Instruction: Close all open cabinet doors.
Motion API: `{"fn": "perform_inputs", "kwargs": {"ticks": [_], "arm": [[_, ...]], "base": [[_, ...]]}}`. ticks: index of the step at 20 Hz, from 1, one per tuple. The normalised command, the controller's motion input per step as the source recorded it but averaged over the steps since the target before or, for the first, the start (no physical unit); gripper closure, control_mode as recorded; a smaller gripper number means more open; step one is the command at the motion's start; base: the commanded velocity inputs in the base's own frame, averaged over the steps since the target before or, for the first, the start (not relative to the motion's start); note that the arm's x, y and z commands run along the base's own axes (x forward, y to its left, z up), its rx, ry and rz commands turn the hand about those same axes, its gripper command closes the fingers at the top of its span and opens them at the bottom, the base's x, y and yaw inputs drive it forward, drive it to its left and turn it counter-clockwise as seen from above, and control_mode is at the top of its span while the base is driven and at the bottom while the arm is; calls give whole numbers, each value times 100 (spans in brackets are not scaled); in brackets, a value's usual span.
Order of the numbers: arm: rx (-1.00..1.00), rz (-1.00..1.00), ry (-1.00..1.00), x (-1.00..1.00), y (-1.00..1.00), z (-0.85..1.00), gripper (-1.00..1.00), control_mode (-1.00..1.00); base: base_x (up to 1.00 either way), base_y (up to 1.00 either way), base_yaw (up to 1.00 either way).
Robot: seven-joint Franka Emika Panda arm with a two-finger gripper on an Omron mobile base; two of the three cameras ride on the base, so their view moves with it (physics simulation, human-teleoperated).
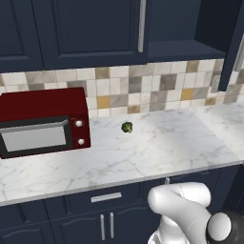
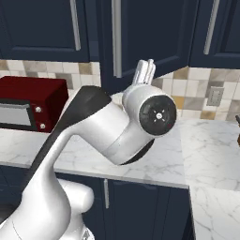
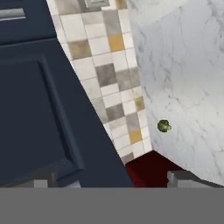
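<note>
Hand view: a navy cabinet door (image 3: 39,113) is seen swung open over the marble counter (image 3: 192,78) — fingertips (image 3: 186,178) just beside its edge, widely parted, nothing held; small broccoli floret (image 3: 164,126) beyond.

A boxy red microwave (image 1: 44,122) with a grey window stands at the left end of the white marble counter (image 1: 157,152). A small green broccoli floret (image 1: 127,127) lies mid-counter, near the tiled backsplash (image 1: 143,88).
</note>
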Motion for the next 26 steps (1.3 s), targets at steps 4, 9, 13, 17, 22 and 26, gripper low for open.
{"fn": "perform_inputs", "kwargs": {"ticks": [4,9,13,17,22,26], "arm": [[2,28,-22,60,0,3,-100,-100],[0,25,-9,58,0,4,-100,-100],[0,27,-5,51,0,17,-100,-100],[0,24,-8,42,2,21,-100,-100],[0,16,-10,39,12,11,-100,-100],[-2,8,-8,47,16,0,-100,-100]], "base": [[0,0,0],[0,0,0],[0,0,0],[0,0,0],[0,0,0],[0,0,0]]}}
